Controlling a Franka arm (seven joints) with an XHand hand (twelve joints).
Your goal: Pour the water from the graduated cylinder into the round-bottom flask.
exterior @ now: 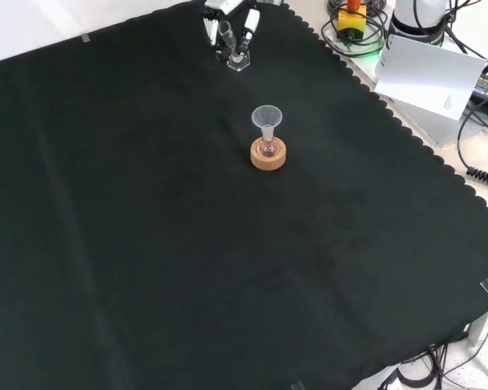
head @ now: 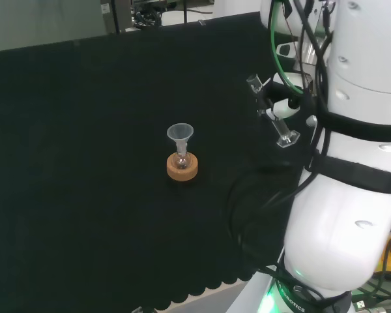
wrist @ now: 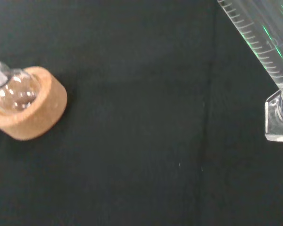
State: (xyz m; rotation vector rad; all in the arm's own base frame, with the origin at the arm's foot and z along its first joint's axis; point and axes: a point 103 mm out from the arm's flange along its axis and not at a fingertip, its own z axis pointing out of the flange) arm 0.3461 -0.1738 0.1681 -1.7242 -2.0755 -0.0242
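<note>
A small round-bottom flask (head: 180, 161) with a clear funnel (head: 180, 134) in its neck sits in a cork ring (head: 182, 169) mid-cloth. It also appears in the front view (exterior: 267, 147) and the wrist view (wrist: 13, 91). The clear graduated cylinder (head: 271, 111) leans at the right of the head view, its foot (head: 288, 139) well above the cloth. The hand (head: 283, 107) is shut round the cylinder's middle. In the front view the cylinder (exterior: 231, 45) stands at the top edge between the hand's fingers (exterior: 250, 21). The wrist view shows the cylinder's scale and foot (wrist: 278, 117). How much water it holds cannot be seen.
The arm's white links (head: 352, 195) stand at the right of the head view. The cloth's scalloped edge (exterior: 407, 130) runs along the right of the front view, with cables, a white sheet (exterior: 427, 77) and a yellow box beyond it. Bare black cloth lies between cylinder and flask.
</note>
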